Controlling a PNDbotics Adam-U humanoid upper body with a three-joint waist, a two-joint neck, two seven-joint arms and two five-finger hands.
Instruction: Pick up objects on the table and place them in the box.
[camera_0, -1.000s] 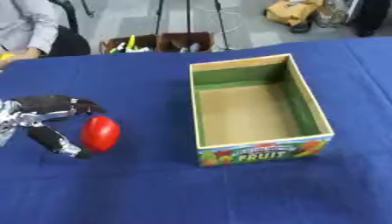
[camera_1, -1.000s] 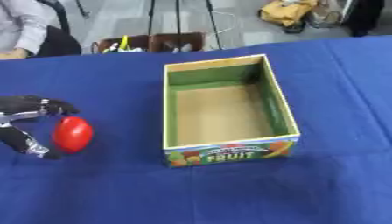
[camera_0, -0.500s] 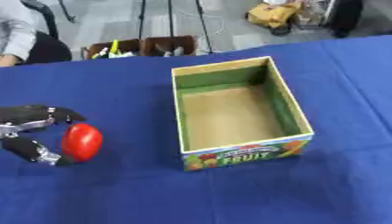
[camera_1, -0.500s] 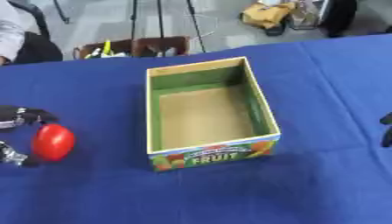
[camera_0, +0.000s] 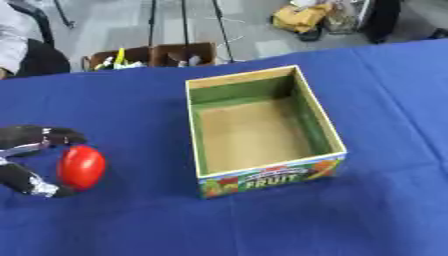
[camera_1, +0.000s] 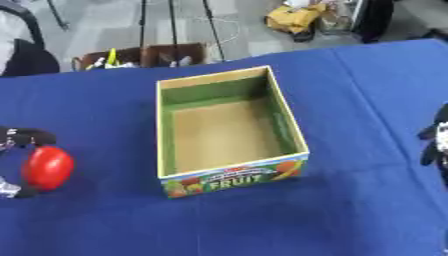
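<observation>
- At the left edge of the blue-clothed bench (camera_0: 122, 215), we see the robot's left hand (camera_0: 31, 150) in black and silver, its fingers (camera_0: 54, 135) spread open over the top of a smooth, glossy red egg-shaped object (camera_0: 81, 167) and its thumb open below, so the object sits between them without being gripped.
- We cannot tell whether the red object rests on the cloth or sits just above it.
- Well apart to the right stands an open rectangular cardboard box (camera_0: 308, 111), green on its inner walls, tan on its floor, with nothing inside; its near end panel carries printed fruit pictures and the word "FRUIT".
- At the right edge of the right eye view we catch a sliver of the right hand (camera_1: 435, 145), dark fingers pointing roughly level; we cannot tell whether they are open or closed.
</observation>
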